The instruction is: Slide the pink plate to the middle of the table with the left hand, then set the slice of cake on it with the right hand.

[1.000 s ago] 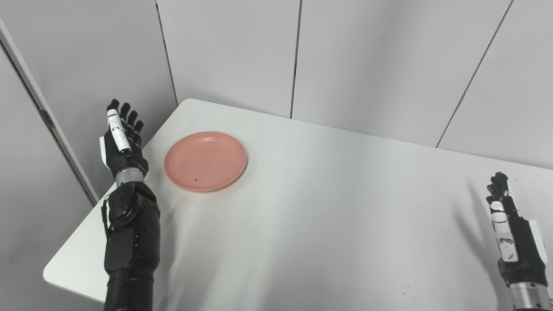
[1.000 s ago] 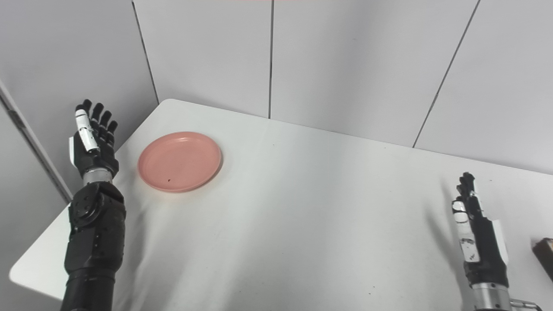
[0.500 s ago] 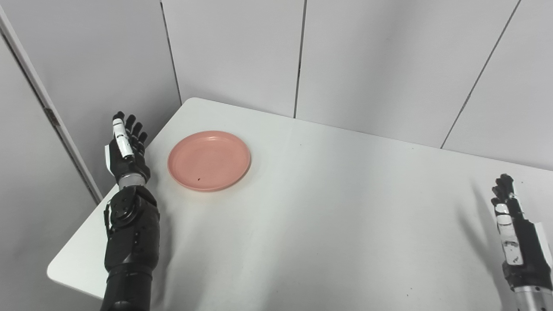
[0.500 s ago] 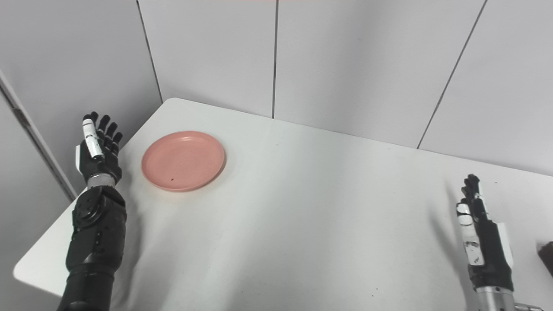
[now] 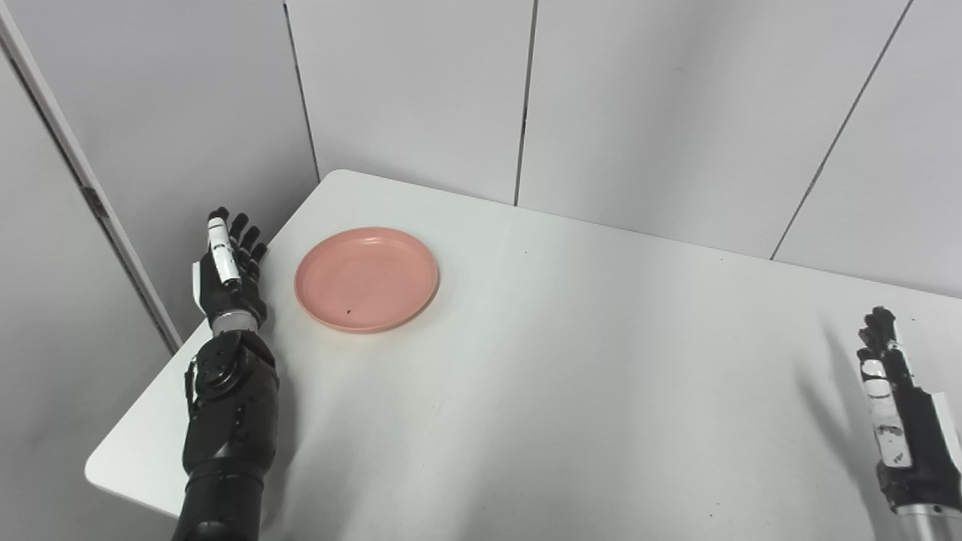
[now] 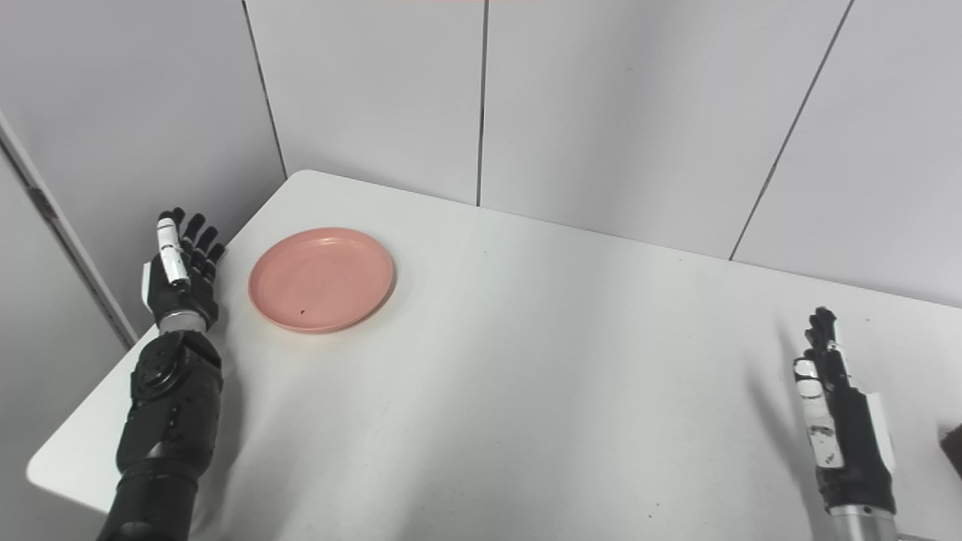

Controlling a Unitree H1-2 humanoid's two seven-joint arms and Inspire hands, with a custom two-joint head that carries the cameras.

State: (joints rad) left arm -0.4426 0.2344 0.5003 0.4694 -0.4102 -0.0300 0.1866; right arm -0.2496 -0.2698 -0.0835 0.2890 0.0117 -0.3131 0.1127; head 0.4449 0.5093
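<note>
A round pink plate point(image 5: 367, 279) lies empty near the table's far left corner. My left hand point(image 5: 229, 274) is open and level just left of the plate, over the table's left edge, a short gap from the rim. My right hand point(image 5: 898, 421) is open too, fingers pointing forward, at the near right of the table, holding nothing. A dark brown sliver, probably the cake slice point(image 6: 953, 449), shows at the right border of the right eye view, beside the right hand; most of it is cut off.
The white table point(image 5: 571, 376) has a rounded far left corner and a left edge running under my left forearm. Grey wall panels point(image 5: 421, 90) rise close behind the table and along its left side.
The camera has shifted a little, so the whole scene sits slightly to the right. My left hand has come lower and closer to the plate's left rim. The right hand has barely moved.
</note>
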